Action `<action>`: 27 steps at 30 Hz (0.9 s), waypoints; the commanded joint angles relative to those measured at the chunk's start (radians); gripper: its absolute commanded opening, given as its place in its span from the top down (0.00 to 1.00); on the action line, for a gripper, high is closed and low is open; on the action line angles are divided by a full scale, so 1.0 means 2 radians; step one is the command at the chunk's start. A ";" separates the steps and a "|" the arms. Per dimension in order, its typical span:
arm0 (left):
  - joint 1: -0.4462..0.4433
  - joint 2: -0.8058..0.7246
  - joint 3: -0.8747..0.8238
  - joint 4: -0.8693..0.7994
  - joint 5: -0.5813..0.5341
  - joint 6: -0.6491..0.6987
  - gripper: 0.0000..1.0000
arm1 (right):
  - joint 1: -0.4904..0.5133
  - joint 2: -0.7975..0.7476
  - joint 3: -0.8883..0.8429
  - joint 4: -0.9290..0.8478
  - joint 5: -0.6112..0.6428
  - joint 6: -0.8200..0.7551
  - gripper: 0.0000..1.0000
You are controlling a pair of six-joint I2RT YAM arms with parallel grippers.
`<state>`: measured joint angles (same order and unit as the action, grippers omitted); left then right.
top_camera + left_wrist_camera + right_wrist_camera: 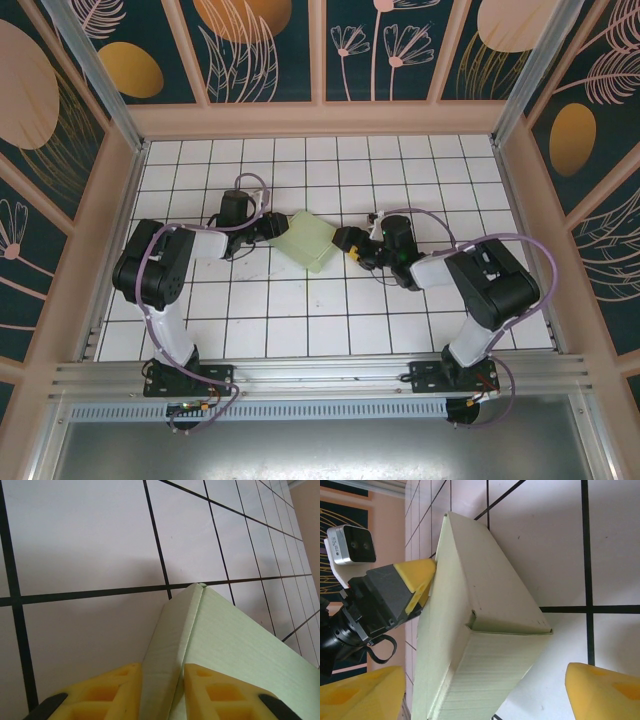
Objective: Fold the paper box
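Gridded table [300, 322] | left tool [274, 228] pinches paper box [310, 240] | right tool [348, 243] spread wide

the paper box [470, 595] is matt, finely ribbed card; the tiled table [80, 535] smooth, faintly glossy.

Stretching out flat as a white table [300, 320], showing a grid of thin black lines. Carrying a single pale mint-green paper box [308, 240] near the middle, sitting askew to the grid and overlapping several squares.
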<state>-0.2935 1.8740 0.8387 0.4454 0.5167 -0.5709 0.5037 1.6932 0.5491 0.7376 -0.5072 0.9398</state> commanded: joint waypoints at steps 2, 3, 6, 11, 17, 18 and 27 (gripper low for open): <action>0.003 0.021 0.000 -0.037 -0.010 0.000 0.73 | 0.004 0.021 0.016 0.050 -0.026 0.032 0.22; 0.003 0.021 0.000 -0.037 -0.010 0.001 0.73 | 0.005 0.026 0.019 0.055 -0.029 0.040 0.24; 0.004 0.023 0.000 -0.037 -0.010 0.002 0.72 | 0.005 0.040 0.022 0.088 -0.040 0.070 0.27; 0.003 0.021 -0.002 -0.034 -0.010 0.007 0.70 | 0.002 0.063 0.027 0.126 -0.058 0.131 0.39; 0.003 0.001 -0.013 -0.014 -0.016 0.008 0.55 | -0.004 0.074 0.019 0.137 -0.056 0.171 0.55; 0.003 -0.007 -0.018 -0.006 -0.017 0.009 0.50 | -0.006 0.072 0.017 0.135 -0.056 0.172 0.55; 0.001 -0.159 -0.107 0.122 -0.112 0.095 0.02 | -0.037 0.044 0.009 0.124 -0.076 0.172 0.56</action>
<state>-0.2878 1.6684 0.6739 0.5350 0.3893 -0.4885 0.4492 1.8267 0.5774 0.9546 -0.6304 1.2716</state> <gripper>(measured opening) 0.933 0.440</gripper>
